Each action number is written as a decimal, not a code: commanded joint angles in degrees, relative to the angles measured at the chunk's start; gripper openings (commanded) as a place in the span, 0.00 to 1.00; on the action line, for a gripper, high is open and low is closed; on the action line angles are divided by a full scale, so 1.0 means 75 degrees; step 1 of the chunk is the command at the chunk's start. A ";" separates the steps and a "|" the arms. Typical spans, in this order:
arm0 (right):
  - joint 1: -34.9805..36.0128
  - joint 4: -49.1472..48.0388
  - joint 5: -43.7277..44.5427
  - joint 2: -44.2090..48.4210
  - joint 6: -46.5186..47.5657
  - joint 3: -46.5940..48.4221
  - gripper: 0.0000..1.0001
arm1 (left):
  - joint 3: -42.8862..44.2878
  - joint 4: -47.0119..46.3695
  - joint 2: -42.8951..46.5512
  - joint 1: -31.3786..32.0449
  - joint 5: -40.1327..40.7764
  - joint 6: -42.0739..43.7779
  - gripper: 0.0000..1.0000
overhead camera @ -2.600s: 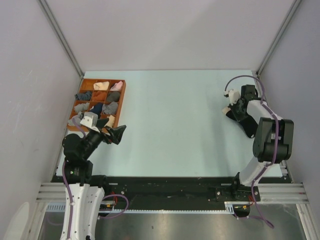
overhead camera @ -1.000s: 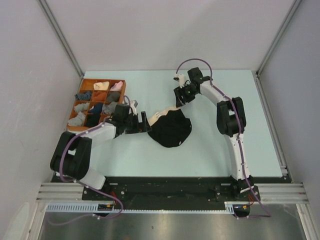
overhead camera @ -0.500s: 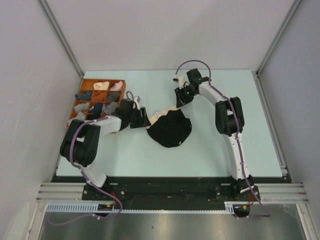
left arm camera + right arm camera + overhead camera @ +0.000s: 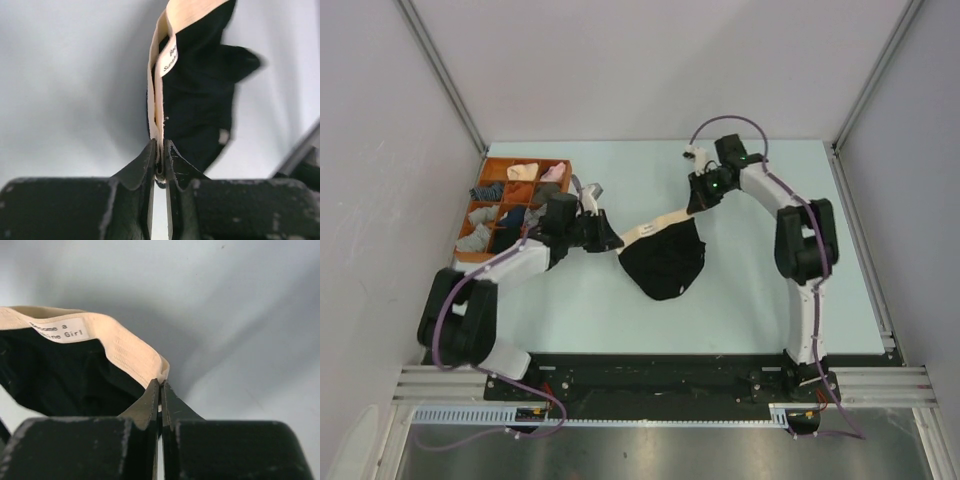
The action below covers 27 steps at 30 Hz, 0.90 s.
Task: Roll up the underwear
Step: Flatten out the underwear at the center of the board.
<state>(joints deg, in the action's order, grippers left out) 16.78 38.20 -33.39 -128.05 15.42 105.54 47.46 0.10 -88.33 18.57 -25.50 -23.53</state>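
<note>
Stretching between the two pincers over the middle of the pale table (image 4: 620, 310): the underwear (image 4: 665, 265), black body sagging toward the near edge, cream waistband (image 4: 655, 225) drawn into a slanting line above it. Clenched on the band's left end, the left gripper (image 4: 612, 241); in its wrist view, fingertips (image 4: 142, 167) pressed together on the folded cream edge, black cloth just beyond. Clenched on the band's right end, the right gripper (image 4: 698, 204); in its wrist view, jaws pinching the band's very tip, a white printed label (image 4: 59, 330) near along it. Well apart to the left, the orange tray (image 4: 520, 160) of small rolled bundles (image 4: 510, 215).
</note>
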 commanded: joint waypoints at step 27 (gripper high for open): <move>0.0866 -0.1805 -0.0822 0.4726 0.0910 -0.3161 0.00 | -0.3992 -0.2813 0.5168 0.3724 0.2529 -0.2999 0.17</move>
<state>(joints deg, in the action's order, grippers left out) 16.21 31.88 -37.08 -77.17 25.41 84.27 29.76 -16.23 -51.29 48.12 -19.68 -37.60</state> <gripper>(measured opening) 0.011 0.167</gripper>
